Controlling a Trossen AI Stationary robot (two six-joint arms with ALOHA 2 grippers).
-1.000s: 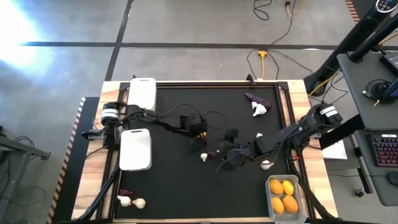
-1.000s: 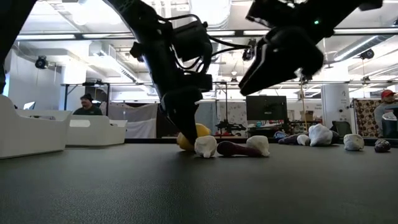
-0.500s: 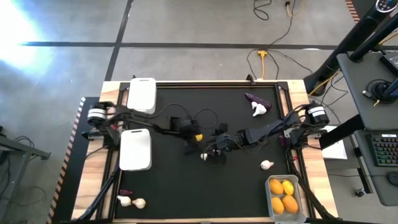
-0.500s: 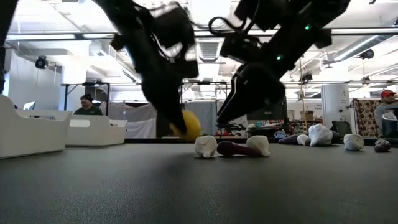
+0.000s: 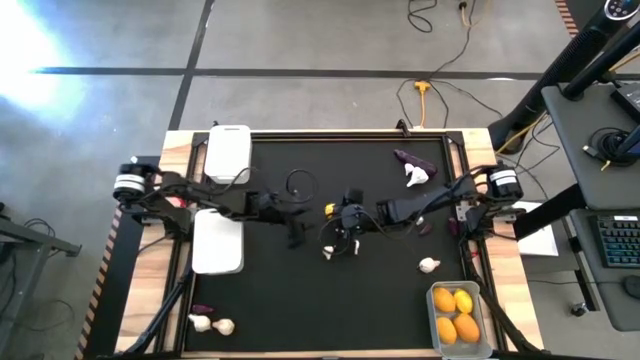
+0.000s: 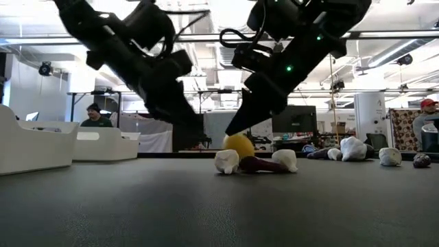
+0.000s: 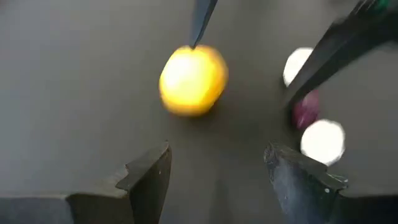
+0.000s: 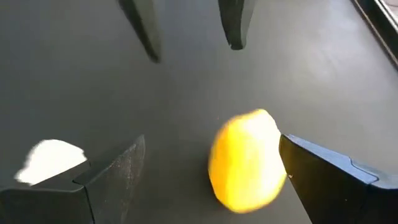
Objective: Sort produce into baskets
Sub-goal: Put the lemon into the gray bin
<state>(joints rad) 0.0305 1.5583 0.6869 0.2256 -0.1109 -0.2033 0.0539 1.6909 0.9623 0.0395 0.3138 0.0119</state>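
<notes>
A yellow round fruit lies loose near the bench's middle, beside two white bulbs and a purple piece, probably an eggplant. Clear basket holds orange and yellow fruits.

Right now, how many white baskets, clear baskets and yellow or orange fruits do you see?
White baskets: 2
Clear basket: 1
Fruits: 5 (4 in that basket, 1 loose on the mat)
Total: 8

fruit lies between both claws, mid-table.
</notes>
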